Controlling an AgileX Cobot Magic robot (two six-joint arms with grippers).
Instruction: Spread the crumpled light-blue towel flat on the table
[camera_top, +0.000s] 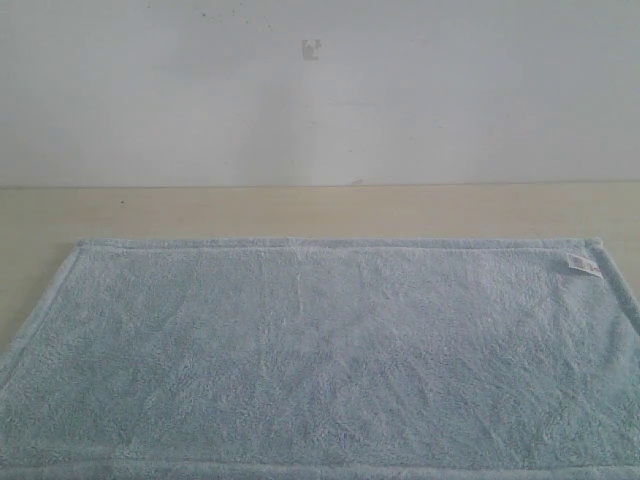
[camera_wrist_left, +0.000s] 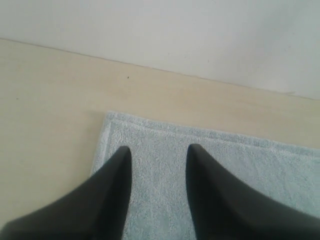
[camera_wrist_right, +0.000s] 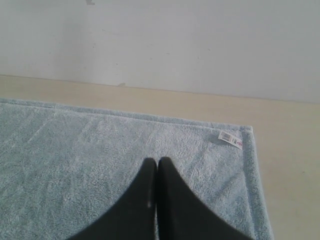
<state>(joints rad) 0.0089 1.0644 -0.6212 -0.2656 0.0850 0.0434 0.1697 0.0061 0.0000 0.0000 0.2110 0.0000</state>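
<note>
The pale-blue towel (camera_top: 320, 355) lies flat and smooth across the table (camera_top: 320, 210), its hemmed far edge straight and its white label (camera_top: 582, 263) near the far right corner. Neither gripper shows in the exterior view. In the left wrist view my left gripper (camera_wrist_left: 159, 152) hovers open over the towel's (camera_wrist_left: 225, 170) far left corner, with only cloth seen between its black fingers (camera_wrist_left: 117, 180). In the right wrist view my right gripper (camera_wrist_right: 158, 162) is shut and empty above the towel (camera_wrist_right: 90, 160), a short way from the label (camera_wrist_right: 230, 138).
A plain white wall (camera_top: 320, 90) meets the table's far edge, with a small mark (camera_top: 311, 49) on it. Bare beige table runs behind the towel and left of it (camera_wrist_left: 50, 130), and right of the labelled corner (camera_wrist_right: 290, 165).
</note>
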